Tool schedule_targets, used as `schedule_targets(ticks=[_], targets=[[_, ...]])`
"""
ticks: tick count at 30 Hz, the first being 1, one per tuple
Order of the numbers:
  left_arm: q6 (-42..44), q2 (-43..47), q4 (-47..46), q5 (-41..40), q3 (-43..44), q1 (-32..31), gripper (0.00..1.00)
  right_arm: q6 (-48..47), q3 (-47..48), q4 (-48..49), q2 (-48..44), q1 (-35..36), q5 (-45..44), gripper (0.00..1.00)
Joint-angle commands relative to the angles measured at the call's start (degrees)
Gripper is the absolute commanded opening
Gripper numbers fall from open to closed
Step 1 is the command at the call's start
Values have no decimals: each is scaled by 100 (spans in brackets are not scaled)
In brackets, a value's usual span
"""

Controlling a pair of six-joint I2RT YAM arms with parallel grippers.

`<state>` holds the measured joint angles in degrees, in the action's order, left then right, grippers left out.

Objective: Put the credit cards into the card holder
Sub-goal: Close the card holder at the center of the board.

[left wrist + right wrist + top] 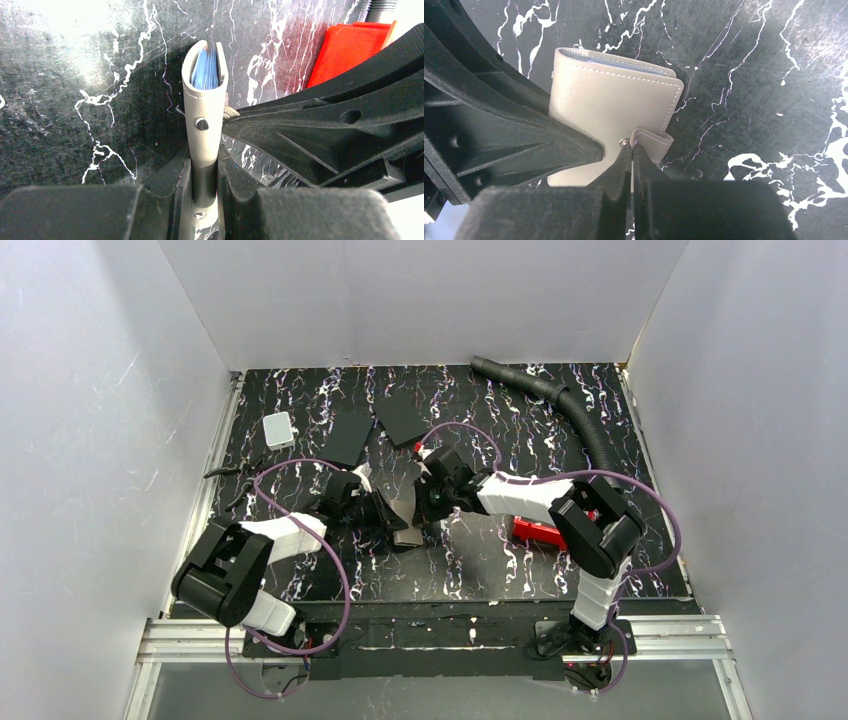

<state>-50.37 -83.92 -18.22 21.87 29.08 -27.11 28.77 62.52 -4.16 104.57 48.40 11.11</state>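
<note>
The card holder (609, 97), a taupe bifold wallet, is folded shut and held above the table between both grippers. In the top view it (403, 505) sits at the centre. My left gripper (204, 172) is shut on its folded body, seen edge-on (204, 117). Thin blue edges of credit cards (205, 70) show inside the fold. My right gripper (631, 152) is shut on the snap tab (654, 142) next to the metal stud. In the top view the left gripper (385, 512) and right gripper (425, 500) meet at the wallet. I see no loose card on the table.
Two matte black slabs (347, 437) (400, 418) lie at the back centre. A small white box (279, 429) is at the back left. A red tray (538, 532) sits under the right arm and also shows in the left wrist view (350, 47). A black ribbed hose (565, 405) curves along the back right.
</note>
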Motion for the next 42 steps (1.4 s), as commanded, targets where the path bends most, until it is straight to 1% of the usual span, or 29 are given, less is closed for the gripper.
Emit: schedule_targets(ticks=[1, 9, 14, 18, 22, 24, 29, 33, 35, 37, 40, 42], targets=[[168, -203, 170, -170, -42, -84, 0, -474, 359, -248, 257, 448, -316, 1], [-10, -392, 161, -99, -2, -84, 0, -1663, 804, -828, 529, 1108, -1338, 1], [-82, -467, 152, -43, 27, -84, 0, -2074, 777, -754, 731, 1495, -1686, 2], [-88, -476, 152, -22, 40, -84, 0, -2291, 485, -429, 767, 1735, -1800, 3], [-79, -504, 152, -17, 29, -84, 0, -2464, 391, -251, 849, 1854, -1770, 11], [-88, -521, 144, -12, 24, -84, 0, -2517, 387, -207, 894, 1865, -1645, 11], [-97, -528, 145, 10, 34, -84, 0, -2552, 142, 149, 829, 1875, -1299, 20], [-115, -548, 135, 23, 36, -78, 0, -2530, -26, 354, 821, 1875, -1025, 24], [-131, -563, 128, 34, 36, -75, 0, -2530, -200, 622, 795, 1883, -903, 27], [-158, -584, 126, 81, 36, -52, 0, -2570, -411, 838, 777, 1915, -834, 28], [-196, -623, 126, 174, 36, 22, 0, -2756, -780, 1199, 745, 2074, -886, 36], [-201, -670, 125, 264, 51, 70, 0, -2852, -1070, 1611, 724, 2178, -931, 41]])
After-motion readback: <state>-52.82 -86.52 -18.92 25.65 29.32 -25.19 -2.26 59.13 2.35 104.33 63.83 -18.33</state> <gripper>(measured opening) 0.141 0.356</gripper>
